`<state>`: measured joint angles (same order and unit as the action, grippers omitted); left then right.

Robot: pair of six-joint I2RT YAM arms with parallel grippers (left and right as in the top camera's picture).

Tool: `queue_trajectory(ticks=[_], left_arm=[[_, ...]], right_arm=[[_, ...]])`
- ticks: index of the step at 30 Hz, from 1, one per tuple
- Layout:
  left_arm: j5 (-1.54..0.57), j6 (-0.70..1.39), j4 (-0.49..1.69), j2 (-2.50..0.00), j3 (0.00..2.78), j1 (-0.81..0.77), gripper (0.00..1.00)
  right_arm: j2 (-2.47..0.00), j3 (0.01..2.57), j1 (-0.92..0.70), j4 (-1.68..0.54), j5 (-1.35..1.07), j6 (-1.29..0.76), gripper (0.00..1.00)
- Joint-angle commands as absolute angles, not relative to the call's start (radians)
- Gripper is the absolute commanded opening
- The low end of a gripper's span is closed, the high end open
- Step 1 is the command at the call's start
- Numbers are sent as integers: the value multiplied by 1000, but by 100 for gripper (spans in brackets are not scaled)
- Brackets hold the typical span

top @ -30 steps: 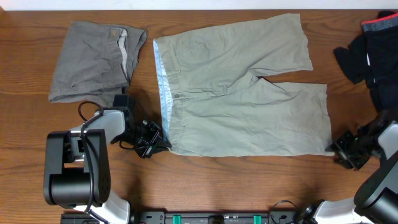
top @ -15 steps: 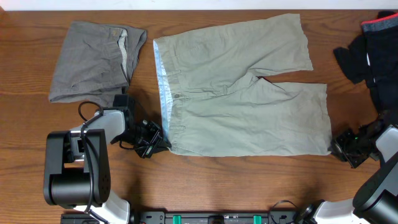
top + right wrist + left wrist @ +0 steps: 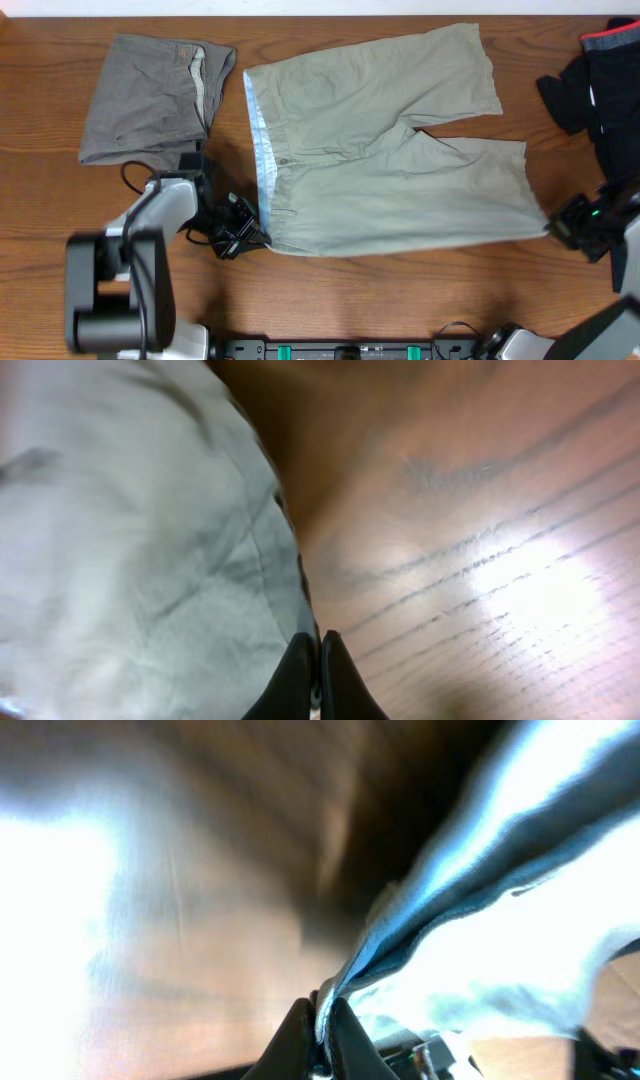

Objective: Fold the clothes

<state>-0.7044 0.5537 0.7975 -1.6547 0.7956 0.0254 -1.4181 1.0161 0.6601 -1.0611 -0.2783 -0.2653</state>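
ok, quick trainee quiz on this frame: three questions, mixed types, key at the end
1. True or false: the grey shorts lie spread flat on top of the khaki trousers.
2. The left gripper is shut on: A) the trousers' waistband corner; B) the grey shorts; C) nothing.
3. Fill in: the right gripper pinches the hem of a trouser ___.
Key: 1 false, they lie folded beside the trousers; 2 A; 3 leg.

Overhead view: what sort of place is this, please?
Probably a robot test bench, not a home: a wooden table, two robot arms at its edge, and clothes laid out flat, a khaki garment and grey shorts.
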Motion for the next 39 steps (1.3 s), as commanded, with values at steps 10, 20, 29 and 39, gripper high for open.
queue_trajectory(ticks=[10, 20, 29, 39], left_arm=[[-424, 474, 1036, -1032, 915, 29, 6], [-318, 377, 1264, -933, 1052, 29, 6], [-297, 374, 1216, -1013, 1051, 29, 6], [-294, 374, 1160, -1093, 1051, 29, 6]], right_arm=[[-1268, 1569, 678, -1323, -171, -272, 1], [-1316, 1893, 671, -1345, -181, -367, 2], [-1475, 1874, 605, -1439, -207, -279, 1], [-1590, 1568, 508, -1372, -366, -139, 11]])
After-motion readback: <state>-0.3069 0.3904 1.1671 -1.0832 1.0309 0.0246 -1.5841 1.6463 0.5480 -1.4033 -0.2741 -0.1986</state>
